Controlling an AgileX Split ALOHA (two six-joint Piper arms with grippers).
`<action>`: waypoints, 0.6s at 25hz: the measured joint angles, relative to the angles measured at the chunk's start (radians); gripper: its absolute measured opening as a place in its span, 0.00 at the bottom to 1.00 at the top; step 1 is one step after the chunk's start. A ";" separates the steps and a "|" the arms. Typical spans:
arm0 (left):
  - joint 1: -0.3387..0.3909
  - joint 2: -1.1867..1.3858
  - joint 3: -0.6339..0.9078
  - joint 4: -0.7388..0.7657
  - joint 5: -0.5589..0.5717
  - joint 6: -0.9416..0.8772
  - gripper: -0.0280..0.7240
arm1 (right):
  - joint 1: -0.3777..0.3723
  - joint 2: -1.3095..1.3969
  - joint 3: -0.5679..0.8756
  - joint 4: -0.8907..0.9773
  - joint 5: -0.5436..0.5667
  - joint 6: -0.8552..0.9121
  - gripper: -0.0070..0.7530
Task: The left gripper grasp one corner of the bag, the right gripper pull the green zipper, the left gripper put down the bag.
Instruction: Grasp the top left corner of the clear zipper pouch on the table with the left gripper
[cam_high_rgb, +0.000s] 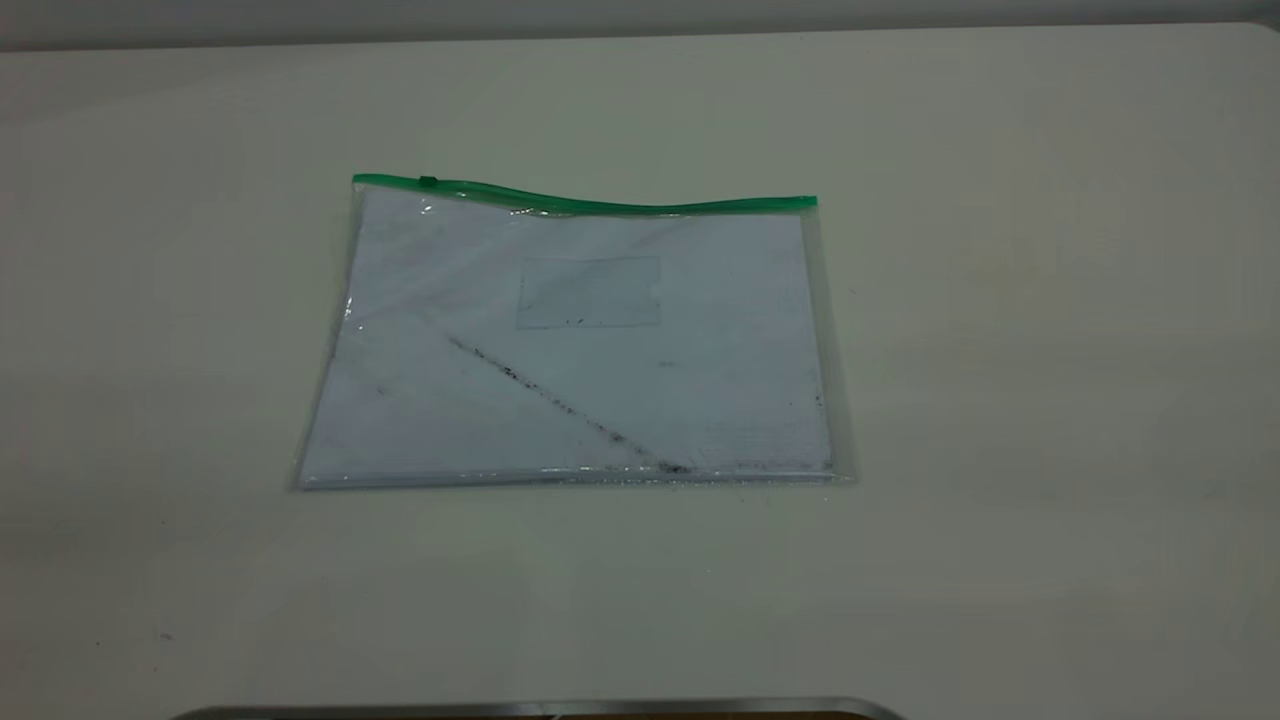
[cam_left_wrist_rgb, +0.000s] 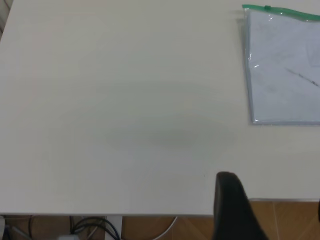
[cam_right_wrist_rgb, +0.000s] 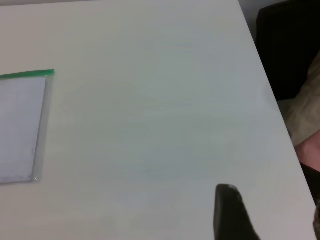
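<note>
Green plastic marks the far long edge of the bag (cam_high_rgb: 575, 340), and this green zipper (cam_high_rgb: 590, 203) runs from one far corner to the other, with its small slider tab (cam_high_rgb: 428, 181) close to the left end. The bag lies flat on the table (cam_high_rgb: 1000, 400), about in the middle, with white paper sheets (cam_high_rgb: 560, 380) inside and a dark diagonal smudge line (cam_high_rgb: 560, 405) across them. No arm is present in the exterior view.

From the left wrist view I see one black finger of the left tool (cam_left_wrist_rgb: 235, 210) and a sliver of the other, at the near table edge and well apart from the bag. The right wrist view shows the same for the right tool (cam_right_wrist_rgb: 231, 214), also far from the bag. For both tools the fingers are open, but for the right ones I cannot tell how far.

My judgement is that nothing of the task is done yet. The corner (cam_high_rgb: 358, 183) at the slider end is not grasped, the zipper is not pulled, and the bag is not lifted. All three steps are left: I must bring the left tool to a corner first, then the right tool to the slider, and at the end lay the bag down.
</note>
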 joint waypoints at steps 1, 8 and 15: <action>0.000 0.000 0.000 0.000 0.000 0.000 0.66 | 0.000 0.000 0.000 0.000 0.000 0.000 0.57; 0.000 0.000 0.000 0.000 0.000 0.000 0.66 | 0.000 0.000 0.000 0.000 0.000 0.000 0.57; 0.000 0.000 0.000 -0.015 0.000 0.000 0.66 | 0.000 0.000 0.000 0.000 0.000 0.000 0.57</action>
